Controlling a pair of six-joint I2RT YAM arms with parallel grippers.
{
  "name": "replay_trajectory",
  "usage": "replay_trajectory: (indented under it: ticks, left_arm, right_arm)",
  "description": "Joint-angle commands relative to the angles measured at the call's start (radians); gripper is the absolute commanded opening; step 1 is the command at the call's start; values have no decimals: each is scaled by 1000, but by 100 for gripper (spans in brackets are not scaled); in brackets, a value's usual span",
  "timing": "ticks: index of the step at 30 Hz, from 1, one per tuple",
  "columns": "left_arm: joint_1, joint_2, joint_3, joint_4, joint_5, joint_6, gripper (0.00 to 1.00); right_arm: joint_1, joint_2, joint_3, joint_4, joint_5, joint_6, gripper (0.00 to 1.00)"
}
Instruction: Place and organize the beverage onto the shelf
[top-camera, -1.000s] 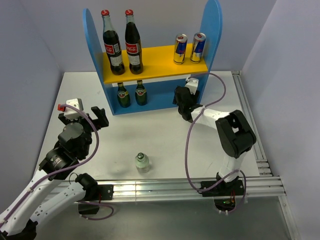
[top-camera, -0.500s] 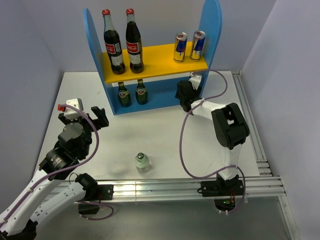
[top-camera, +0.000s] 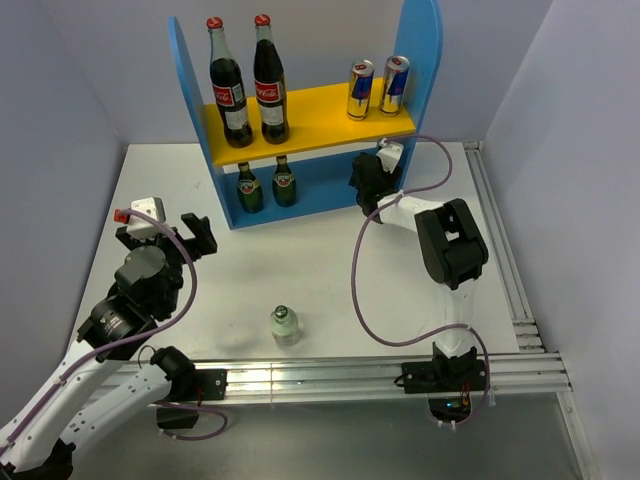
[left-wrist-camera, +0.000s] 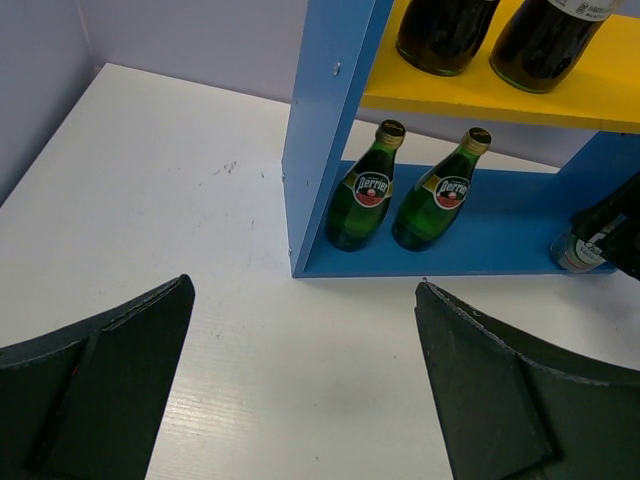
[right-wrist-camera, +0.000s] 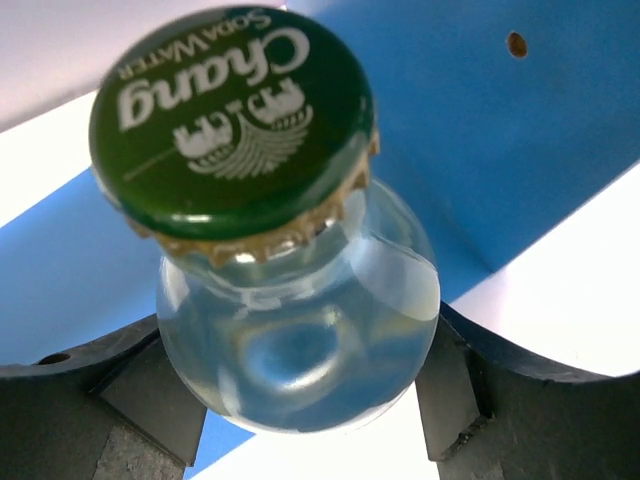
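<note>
Clamping a Chang soda-water bottle (right-wrist-camera: 300, 320) below its green cap in the right jaws, at the right end of the shelf's (top-camera: 190, 100) lower level, under the yellow board (top-camera: 320, 115). Two Perrier bottles (top-camera: 249, 188) well left. Another clear bottle (top-camera: 285, 325) upright on worktop (top-camera: 330, 260). Wide open, empty: left jaws.

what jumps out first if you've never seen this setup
The blue and yellow shelf at the back, with two cola bottles and two cans on its upper board. Next, the right gripper clamping a clear green-capped bottle by the shelf's lower level, and a matching bottle standing alone on the table near the front.
</note>
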Motion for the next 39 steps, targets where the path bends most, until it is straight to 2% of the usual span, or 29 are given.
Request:
replay_trajectory:
  ticks: [1,2,3,4,5,6,7,15,20,29,39]
  left_arm:
    - [5,-19,-4,30,6,4,99]
    - [5,-20,-4,30,6,4,99]
    - [5,-24,-4,30,6,4,99]
    - [5,-24,-4,30,6,4,99]
    - [5,-25,-4,29,4,4,99]
    - [5,-30,-4,30,4,4,99]
    - [5,-30,-4,30,6,4,99]
    - [5,-43,-7,38,6,7,99]
    - [5,-51,-13,41,10,12,99]
    - [5,-56,-16,41,7,12,99]
    - [5,-65,-21,44,7,15,99]
  right_arm:
    - [-4,5,110,163,9,-40,0]
    - [-2,13,141,134,8,-35,1]
    - [-4,38,164,116,5,-37,17]
    - [-4,50,188,99,2,-38,59]
    - [-4,61,226,87,-1,-40,78]
    - [-4,77,239,74,-1,-40,92]
    - [-4,82,250,71,-3,-41,100]
    - [-2,121,322,36,-17,-55,100]
    - [5,78,250,79,-35,-61,100]
    - [16,1,133,140,-201,-103,100]
    - [34,-70,84,136,-192,-158,100]
